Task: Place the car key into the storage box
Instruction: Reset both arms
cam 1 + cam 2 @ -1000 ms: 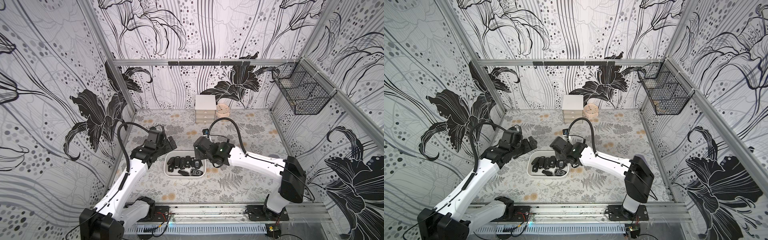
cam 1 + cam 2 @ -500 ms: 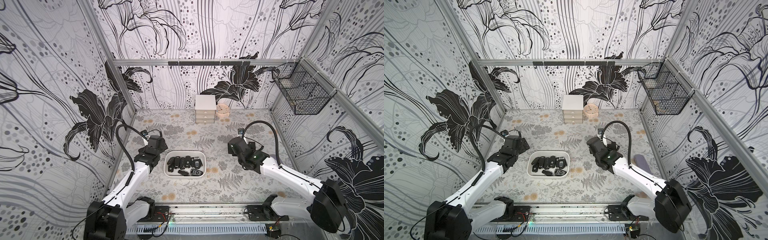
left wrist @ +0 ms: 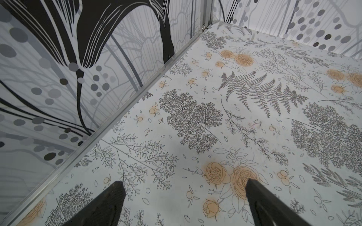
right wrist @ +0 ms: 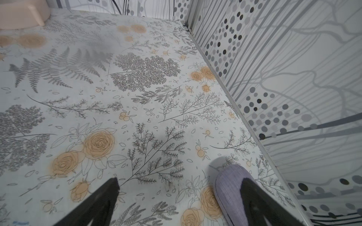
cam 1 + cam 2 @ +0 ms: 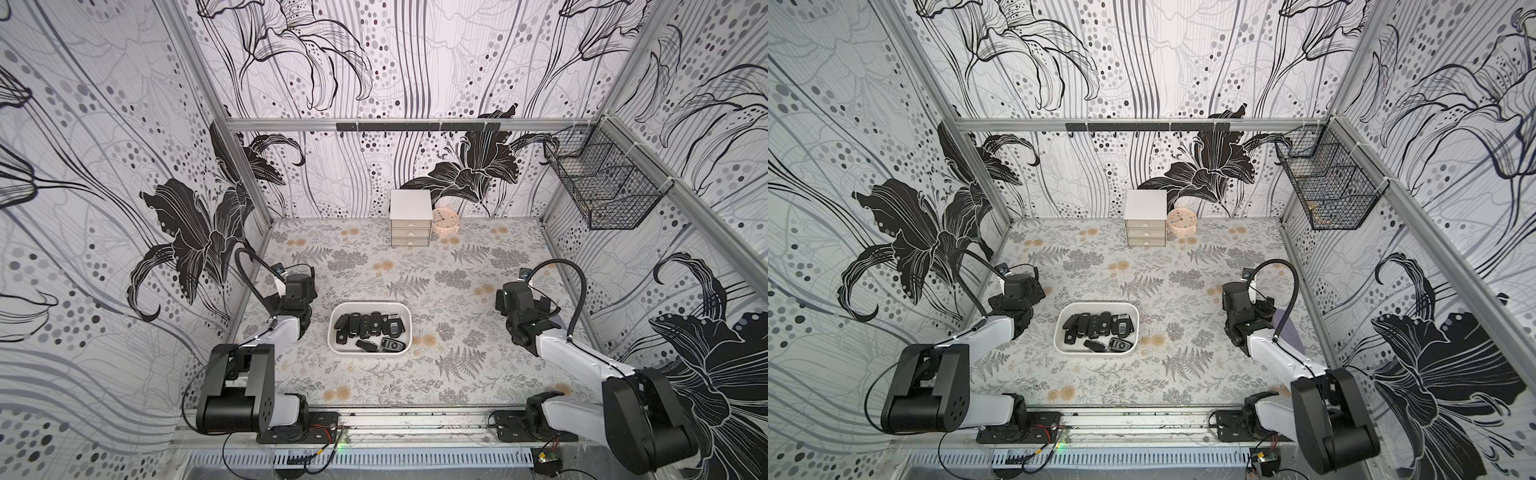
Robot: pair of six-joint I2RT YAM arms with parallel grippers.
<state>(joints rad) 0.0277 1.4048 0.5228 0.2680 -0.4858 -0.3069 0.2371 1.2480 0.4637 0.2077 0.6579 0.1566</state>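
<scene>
From my console I see the shallow white plastic storage box with rounded corners [image 5: 371, 352] [image 5: 1096, 352] sitting on the fern-and-rose printed counter [image 5: 415, 382] in both top views, and I take it as my marker. The black car key fobs [image 5: 365, 325] [image 5: 1096, 325] lie inside it: a row side by side along its far wall and two more by its near wall, all within the rim. I see no fob on the counter outside the box. The white and black left arm [image 5: 286, 328] is folded well off to the box's left, close to the side wall. In its wrist view the left pincer [image 3: 183, 183] has its two black fingers [image 3: 115, 195] spread wide apart, with only printed counter showing between them. The right arm [image 5: 573, 353] sits well off to the box's right. The right pincer [image 4: 180, 179] is likewise spread wide, gripping nothing. A lilac-grey ribbed oblong thing with a rounded end [image 4: 229, 187] [image 5: 1289, 332] lies on the counter just beside one right finger; I cannot tell whether they touch. Far beyond the box, against the back wall, stands a white three-drawer mini cabinet [image 5: 410, 226] with a round peach clock [image 5: 444, 220] touching its right side. A black wire mesh basket [image 5: 602, 195] hangs on the wall, up and to the box's right.
</scene>
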